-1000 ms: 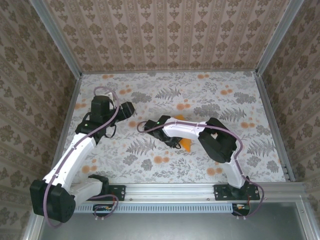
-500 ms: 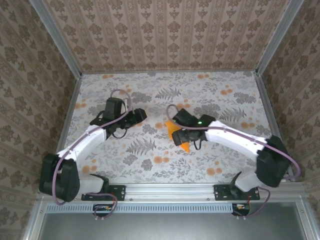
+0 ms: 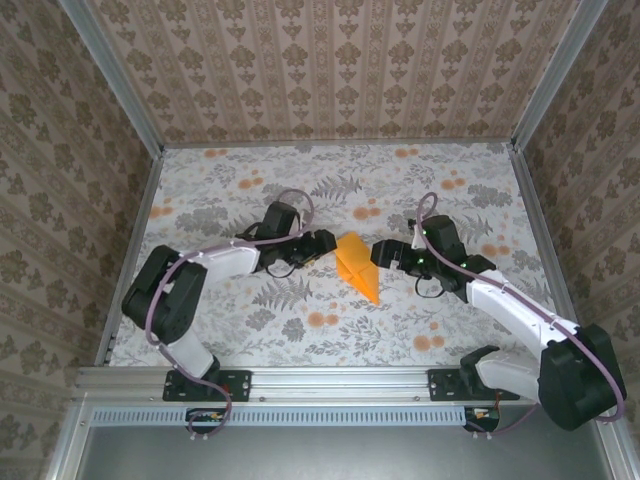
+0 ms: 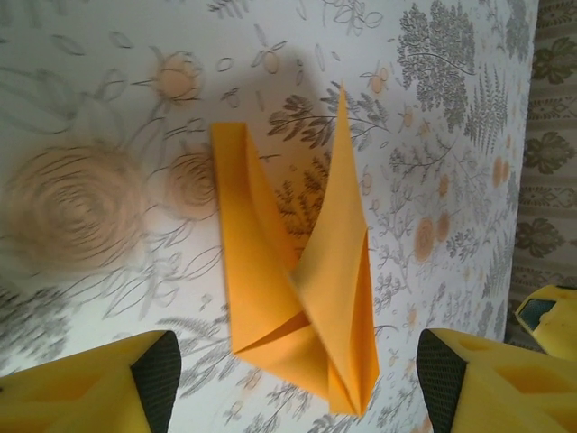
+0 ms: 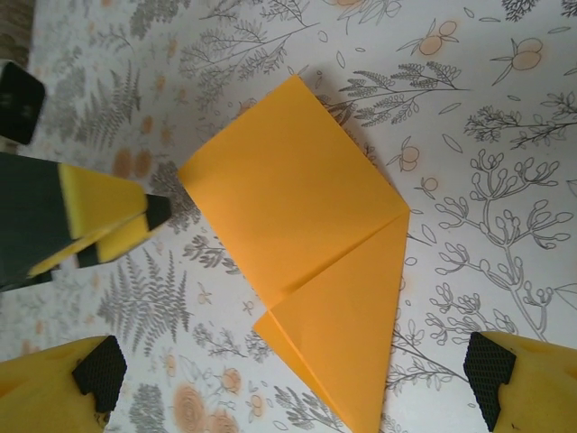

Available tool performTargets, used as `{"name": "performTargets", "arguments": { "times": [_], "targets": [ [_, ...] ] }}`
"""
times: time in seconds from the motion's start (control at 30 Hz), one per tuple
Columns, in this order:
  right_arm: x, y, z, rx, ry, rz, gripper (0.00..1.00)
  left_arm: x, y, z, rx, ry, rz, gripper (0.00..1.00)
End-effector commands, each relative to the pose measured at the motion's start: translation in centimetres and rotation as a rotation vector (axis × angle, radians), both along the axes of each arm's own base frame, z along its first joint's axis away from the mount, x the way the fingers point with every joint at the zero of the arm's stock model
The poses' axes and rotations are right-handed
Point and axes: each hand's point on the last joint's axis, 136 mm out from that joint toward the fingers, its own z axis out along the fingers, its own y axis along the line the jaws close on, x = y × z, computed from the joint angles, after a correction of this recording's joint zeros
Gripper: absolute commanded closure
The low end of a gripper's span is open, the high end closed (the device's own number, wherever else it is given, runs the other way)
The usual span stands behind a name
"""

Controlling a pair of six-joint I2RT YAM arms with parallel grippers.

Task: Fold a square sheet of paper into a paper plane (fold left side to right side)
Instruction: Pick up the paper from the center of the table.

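1. The floral cloth (image 3: 450, 330) covers the whole table. Its flat surface gives a firm base for pressing a crease.
2. The left arm (image 3: 225, 260) and the right arm (image 3: 510, 305) reach towards the middle, 1 from each side. I judge that they share the work on 1 object.
3. The orange paper (image 3: 358, 265) lies on the cloth at the middle of the table, between the 2 grippers. It is already folded to a pointed shape with a crease, so the task seems well advanced but not finished.
4. The left gripper (image 3: 322, 243) stands just beside the left edge of the paper, with its jaws wide apart and nothing between them. I see no contact with the paper. From this side it could take the left part and bring it over to the right.
5. The right gripper (image 3: 382, 254) is just beside the right edge, with its jaws fully spread and holding nothing. Probably it is placed there to steady the paper.
6. In the left wrist view, 1 flap (image 4: 347, 207) stands up from the cloth, so in my judgement this fold needs more pressing.
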Motion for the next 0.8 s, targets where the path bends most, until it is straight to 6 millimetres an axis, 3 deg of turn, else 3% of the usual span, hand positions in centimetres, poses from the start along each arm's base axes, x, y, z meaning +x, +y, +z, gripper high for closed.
{"name": "performTargets", "arguments": {
  "times": [0.0,0.1,0.23,0.47,0.6,0.77],
  "targets": [
    [-0.1,1.0,1.8,0.118,-0.033,0.04,0.0,1.1,-2.6,1.7,-0.084,-0.031,-0.027,0.29],
    [-0.2,0.9,1.8,0.125,-0.031,0.044,0.0,1.6,-3.4,0.9,-0.087,-0.019,-0.038,0.34],
    [-0.2,0.8,1.6,0.14,-0.018,0.05,0.0,2.1,-3.8,0.1,-0.072,-0.018,-0.044,0.48],
    [0.0,1.0,1.4,0.189,0.007,0.104,0.06,2.3,-2.4,-0.2,-0.042,-0.065,-0.068,0.9],
    [0.7,0.9,0.9,0.191,0.014,0.16,0.14,1.8,-1.2,0.3,-0.064,-0.116,-0.123,0.99],
    [2.2,1.5,0.3,0.177,-0.007,0.253,0.22,0.3,-0.4,1.3,-0.131,-0.153,-0.236,1.0]
  ]
}}
